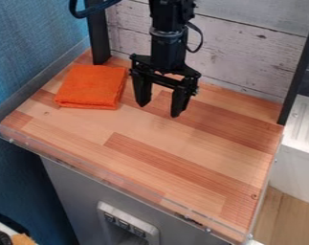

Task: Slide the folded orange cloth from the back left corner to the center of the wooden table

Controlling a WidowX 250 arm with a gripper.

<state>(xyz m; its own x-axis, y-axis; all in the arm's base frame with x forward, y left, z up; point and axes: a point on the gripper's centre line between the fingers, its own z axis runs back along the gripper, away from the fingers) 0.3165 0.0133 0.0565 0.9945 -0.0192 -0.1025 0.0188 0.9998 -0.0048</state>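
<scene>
The black gripper [160, 109] hangs over the back half of the wooden counter, fingers pointing down and spread apart with nothing between them. Just left of it lies an orange cloth [91, 86], folded into a rough square, flat on the wood near the back left. The left finger is close to the cloth's right edge, and a small gap shows between the two.
The wooden counter [182, 153] has a low clear rim [86, 165] along its front. Black posts [99, 36] stand at the back left and right, before a whitewashed plank wall [246, 52]. A white ribbed surface lies beyond the right edge.
</scene>
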